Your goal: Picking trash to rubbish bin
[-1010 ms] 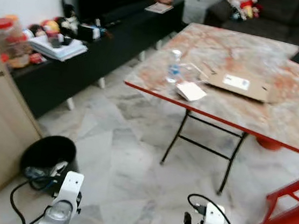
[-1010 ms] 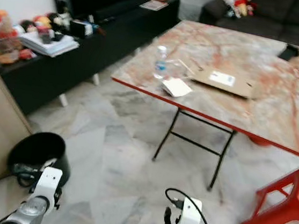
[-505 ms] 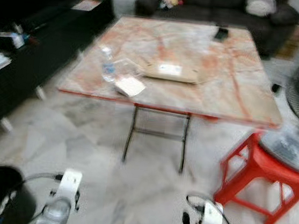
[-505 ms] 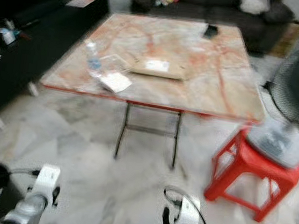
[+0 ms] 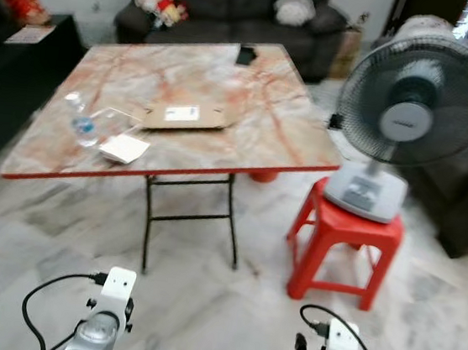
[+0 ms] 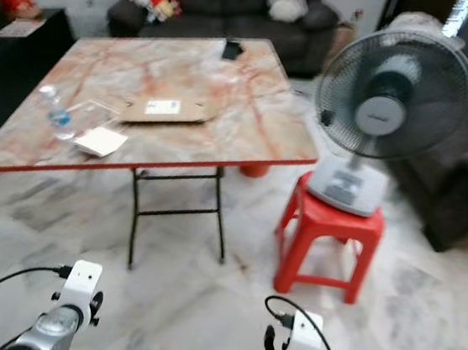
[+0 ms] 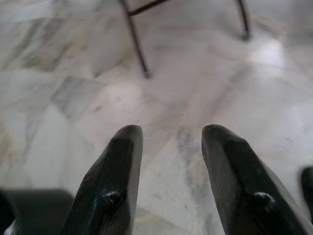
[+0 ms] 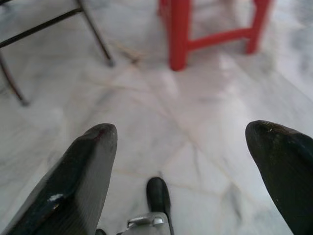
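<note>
A: Where's the trash?
B: On the counter (image 5: 249, 118), near its left front corner. A bottle (image 5: 81, 123) stands upright, a white packet (image 5: 124, 149) lies flat just beside it, some clear wrap (image 5: 115, 118) sits between them, and a flat carton (image 5: 186, 116) lies further in toward the middle. Just the black bin's edge in sight, at lower left.

A: How will they handle?
B: My guess: all light. Bottle is thin plastic, looks nearly empty, slick and easy to tip or crush; take it round the body below the cap. Packet is soft and flat, hard to get a finger under; pinch a raised edge. Carton is stiff but wide; grip it at an edge.

A: Your claws?
B: Both low over the marble floor, well short of the counter. Left claw (image 7: 171, 181) slightly parted, holding nothing. Right claw (image 8: 186, 166) spread wide, empty.

A: What can't you make out?
B: Head views are soft. I can't tell the wrap's outline, or whether the bottle holds water. A dark thing (image 5: 246, 55) at the far edge may be a phone, not trash. A fan (image 5: 415, 103) on a red stool (image 5: 345, 238) stands just right of the counter.
</note>
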{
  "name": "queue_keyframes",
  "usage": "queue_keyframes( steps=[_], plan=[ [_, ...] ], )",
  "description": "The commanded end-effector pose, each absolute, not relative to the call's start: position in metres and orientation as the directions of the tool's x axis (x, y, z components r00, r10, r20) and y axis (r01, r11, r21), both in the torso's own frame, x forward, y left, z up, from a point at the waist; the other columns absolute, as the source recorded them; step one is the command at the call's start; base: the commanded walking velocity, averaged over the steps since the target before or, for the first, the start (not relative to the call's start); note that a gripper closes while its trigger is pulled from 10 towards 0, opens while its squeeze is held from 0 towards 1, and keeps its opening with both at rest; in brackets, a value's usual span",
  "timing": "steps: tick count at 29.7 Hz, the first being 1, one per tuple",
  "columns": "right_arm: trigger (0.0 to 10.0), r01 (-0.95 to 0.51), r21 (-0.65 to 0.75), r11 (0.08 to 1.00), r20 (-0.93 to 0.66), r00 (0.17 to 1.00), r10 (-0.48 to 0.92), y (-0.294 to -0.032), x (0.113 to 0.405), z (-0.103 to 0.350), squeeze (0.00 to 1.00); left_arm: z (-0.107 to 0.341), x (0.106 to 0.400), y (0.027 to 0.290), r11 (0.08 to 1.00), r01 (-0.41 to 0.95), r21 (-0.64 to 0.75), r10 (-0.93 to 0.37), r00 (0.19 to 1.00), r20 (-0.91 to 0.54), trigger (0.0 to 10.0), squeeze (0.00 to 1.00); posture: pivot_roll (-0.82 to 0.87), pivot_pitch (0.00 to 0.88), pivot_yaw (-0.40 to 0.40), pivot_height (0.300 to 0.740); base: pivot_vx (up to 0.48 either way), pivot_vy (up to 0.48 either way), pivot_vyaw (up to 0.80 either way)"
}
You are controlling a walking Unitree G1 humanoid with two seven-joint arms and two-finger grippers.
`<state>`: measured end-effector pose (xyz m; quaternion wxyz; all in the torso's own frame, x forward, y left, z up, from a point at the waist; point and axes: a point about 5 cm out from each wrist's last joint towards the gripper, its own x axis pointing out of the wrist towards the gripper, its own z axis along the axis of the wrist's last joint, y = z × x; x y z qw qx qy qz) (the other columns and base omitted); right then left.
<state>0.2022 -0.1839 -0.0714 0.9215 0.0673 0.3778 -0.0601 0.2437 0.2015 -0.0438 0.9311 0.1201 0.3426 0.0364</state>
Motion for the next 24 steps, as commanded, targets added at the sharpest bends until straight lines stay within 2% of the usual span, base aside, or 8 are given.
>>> queue_keyframes(
  steps=[1, 13, 14, 16, 24],
  plan=[
    [10.0, 0.155, 0.086, 0.984, -0.710, 0.703, -0.048, -0.179, 0.201, -0.073, 0.00, -0.044, 0.243, 0.204, 0.967, 0.018, 0.253, 0.151, 0.761, -0.631, 10.0, 0.00, -0.06, 0.000, 0.044, 0.740, 0.000, 0.000, -0.78],
    [10.0, 0.154, 0.086, 0.984, -0.710, 0.703, -0.048, -0.179, 0.201, -0.073, 0.00, -0.044, 0.243, 0.204, 0.967, 0.018, 0.253, 0.151, 0.761, -0.631, 10.0, 0.00, -0.06, 0.000, 0.044, 0.740, 0.000, 0.000, -0.78],
    [10.0, 0.128, 0.067, 0.989, -0.690, 0.723, -0.047, -0.185, 0.210, -0.067, 0.00, -0.045, 0.244, 0.193, 0.978, 0.019, 0.208, 0.120, 0.766, -0.632, 10.0, 0.00, -0.06, 0.003, -0.056, 0.740, 0.000, 0.000, 0.00],
    [10.0, 0.092, 0.036, 0.995, -0.657, 0.753, -0.046, -0.192, 0.224, -0.057, 0.00, -0.046, 0.245, 0.178, 0.990, 0.023, 0.141, 0.072, 0.772, -0.632, 10.0, 0.00, -0.05, 0.000, -0.046, 0.740, 0.000, 0.000, 0.00],
    [10.0, 0.102, 0.046, 0.994, -0.657, 0.752, -0.047, -0.189, 0.224, -0.058, 0.00, -0.045, 0.246, 0.179, 0.989, 0.030, 0.147, 0.071, 0.769, -0.635, 10.0, 0.00, -0.05, 0.000, -0.029, 0.740, 0.000, 0.000, 0.00]
  ],
)
